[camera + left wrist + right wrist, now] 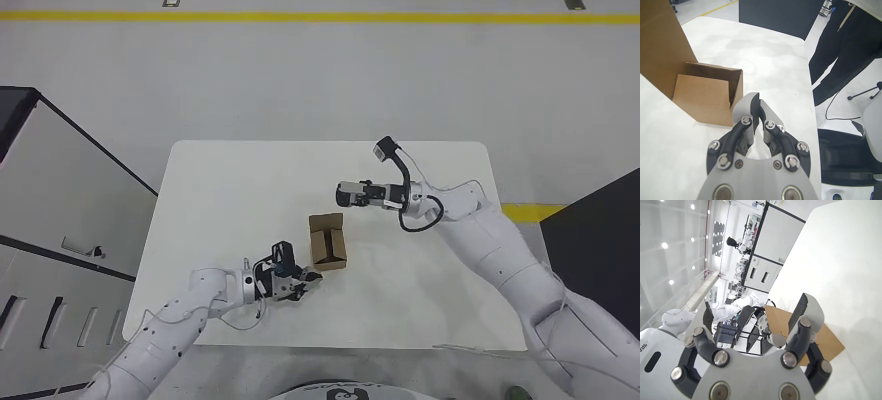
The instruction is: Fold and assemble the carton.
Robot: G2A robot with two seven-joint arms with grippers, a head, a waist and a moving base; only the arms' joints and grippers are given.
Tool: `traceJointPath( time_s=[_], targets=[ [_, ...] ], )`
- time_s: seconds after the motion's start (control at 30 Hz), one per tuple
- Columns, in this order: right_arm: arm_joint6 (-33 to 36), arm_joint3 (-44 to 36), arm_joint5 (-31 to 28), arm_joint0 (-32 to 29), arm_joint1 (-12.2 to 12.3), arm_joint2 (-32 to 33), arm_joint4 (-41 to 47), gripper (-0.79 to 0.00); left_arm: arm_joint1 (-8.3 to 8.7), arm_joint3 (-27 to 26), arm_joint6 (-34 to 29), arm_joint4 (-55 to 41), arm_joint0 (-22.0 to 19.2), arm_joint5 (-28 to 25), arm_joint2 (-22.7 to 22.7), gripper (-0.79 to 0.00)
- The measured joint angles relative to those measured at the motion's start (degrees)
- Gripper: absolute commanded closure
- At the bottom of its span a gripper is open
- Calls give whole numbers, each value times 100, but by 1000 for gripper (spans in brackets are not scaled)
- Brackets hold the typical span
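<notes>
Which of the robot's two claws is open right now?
The right gripper: its fingers are spread wide apart. The left gripper, close beside the brown cardboard carton, has its fingers pressed together.

There is one brown corrugated cardboard carton (327, 242), and it stands on one white rectangular table with rounded corners (230, 190). Two grey-and-black metal grippers are over that table, the left gripper (305, 284) and the right gripper (342, 192), with two black-padded fingers (802, 306) apiece, four in all. The pale floor carries two yellow painted floor lines (320, 16).
</notes>
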Motion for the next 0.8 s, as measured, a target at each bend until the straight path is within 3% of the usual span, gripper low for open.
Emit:
traceJointPath(
  time_s=[0.4,0.8],
  targets=[
    [573,619,-185,245,-320,-202,290,-785,-86,301,-98,-120,-171,594,92,0],
    [870,886,-262,191,-412,-63,446,-785,-93,368,-98,-190,-147,991,-18,0]
  ],
)
